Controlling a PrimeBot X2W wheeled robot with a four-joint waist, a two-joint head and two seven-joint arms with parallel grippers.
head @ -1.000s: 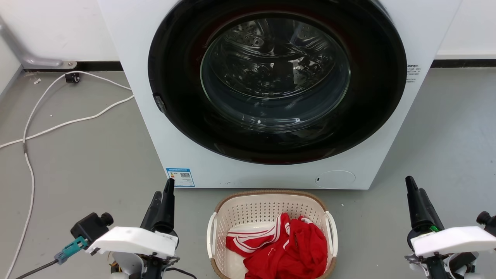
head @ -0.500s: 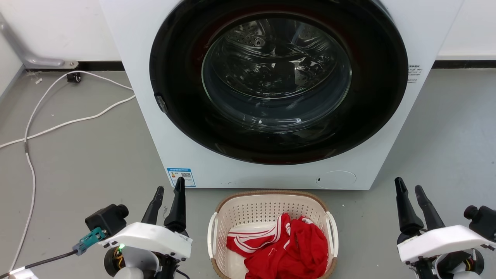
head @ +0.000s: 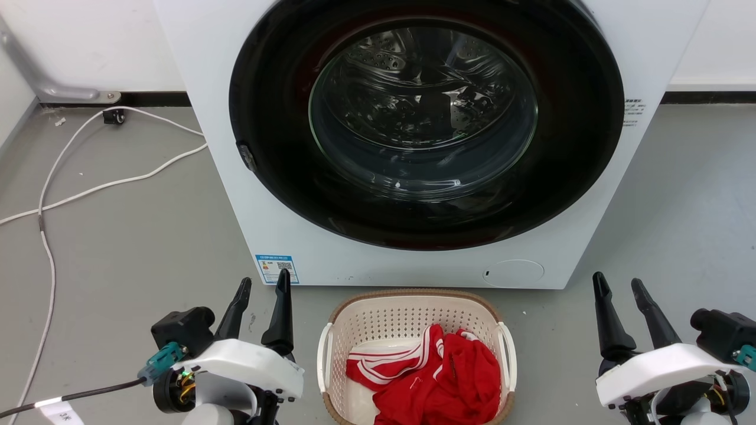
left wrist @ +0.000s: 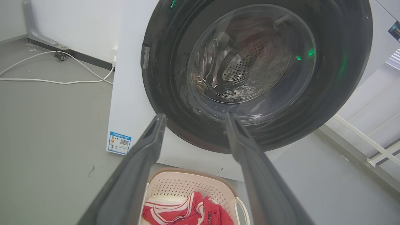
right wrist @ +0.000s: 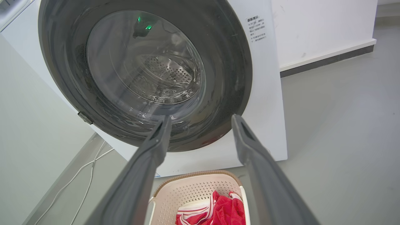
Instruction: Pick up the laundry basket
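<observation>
so a second ago our left gripper [head: 264,280] had its fingers spread wide. now they're still spread wide and it's slid a bit in toward the basket [head: 378,321]. it's holding nothing, just sitting off to the side of the left handle [head: 322,354]. the basket hasn't budged: it's on the floor [head: 118,248] right in front of the washer [head: 224,177], with red clothes [head: 449,378] piled inside. same story on the other side: our right gripper [head: 617,280] stayed spread and crept inward, but it's well clear of the right handle [head: 509,354]. we reckon this is the setup for a two-handed grab, where each gripper comes in and closes on its handle. the lift's not started yet.
</observation>
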